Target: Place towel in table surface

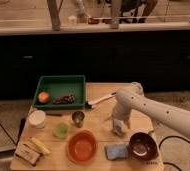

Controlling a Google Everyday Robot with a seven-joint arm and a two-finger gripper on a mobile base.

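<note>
Tabletop (99, 131) of light tan wood fills the middle of the camera view and carries everything else. The white arm (158, 112) comes in from the right and bends down over the right half of the tabletop. The gripper (119, 128) hangs at its end, pointing down, close to or touching the wood. Whether the gripper is open or closed, and whether it has hold of anything, cannot be told.

What looks like the towel (116, 151), a small blue folded piece, lies flat near the near edge. It is just nearer than the gripper, between the orange bowl (82, 147) on its left and the dark bowl (143, 146) on its right.

At the far left sits the green tray (60, 80), with an orange fruit (43, 96) and a small brown heap inside. A brush (100, 100) with a pale handle lies just right of the tray. A metal cup (78, 118) stands near the middle. A white tub (37, 119) and a green cup (61, 131) stand to its left, and a banana (39, 145) lies at the near left corner.
</note>
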